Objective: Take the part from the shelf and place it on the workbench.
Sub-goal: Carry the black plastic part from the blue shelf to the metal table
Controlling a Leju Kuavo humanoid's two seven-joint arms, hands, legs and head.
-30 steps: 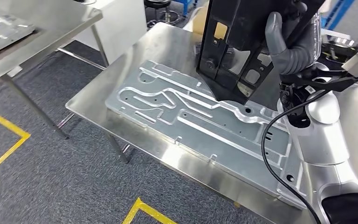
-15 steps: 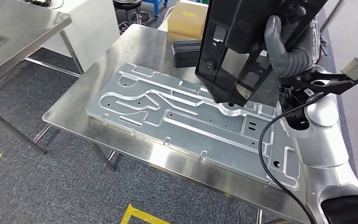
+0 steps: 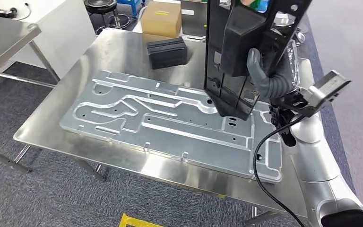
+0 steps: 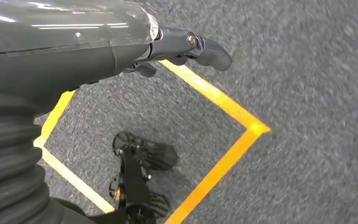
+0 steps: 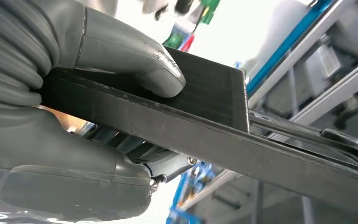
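Two hands to check, and you will find the right hand (image 3: 268, 78) wrapped around the black part (image 3: 238, 52), its thumb pressed on one face and its fingers (image 5: 135, 161) closed against the other, as the right wrist view shows plainly; the part is held upright and a little tilted, above the right half of the workbench (image 3: 123, 49), its lower end over the plate (image 3: 170, 125), though you cannot tell from the head view whether that end touches the plate or hangs clear of it; the plate is a large grey machined piece lying flat along the steel top; behind it, toward the far edge, sits a small black block (image 3: 167, 52), and beyond that a cardboard box (image 3: 161, 18); a black cable (image 3: 260, 165) loops down beside the right arm; your left hand (image 4: 186, 49) hangs over grey carpet with yellow floor tape (image 4: 223, 112), nothing in it, its fingers only partly seen, so you cannot tell how far they are curled.
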